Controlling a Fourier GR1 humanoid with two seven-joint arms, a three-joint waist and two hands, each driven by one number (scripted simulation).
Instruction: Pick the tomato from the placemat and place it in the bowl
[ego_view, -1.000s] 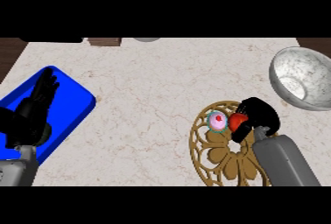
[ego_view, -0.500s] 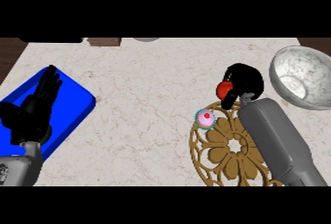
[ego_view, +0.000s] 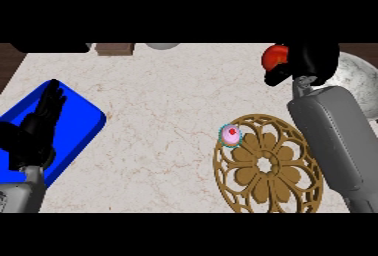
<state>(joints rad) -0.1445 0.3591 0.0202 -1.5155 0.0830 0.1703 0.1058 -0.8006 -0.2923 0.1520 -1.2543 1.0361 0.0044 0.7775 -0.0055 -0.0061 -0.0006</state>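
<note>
Red tomato (ego_view: 275, 56) sits gripped in the right robot hand (ego_view: 310, 62), beside the bowl (ego_view: 359, 80).

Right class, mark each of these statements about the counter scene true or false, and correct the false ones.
1. The right hand holds the tomato. True.
2. The tomato lies on the placemat. False: it is off the placemat, in the hand, beside the bowl.
3. The left hand holds something. False: it rests open, fingers straight, over the blue tray.
4. A small pink cupcake sits at the placemat's upper left edge. True.
5. The tomato is already in the bowl. False: it is to the bowl's left, not yet placed.
</note>
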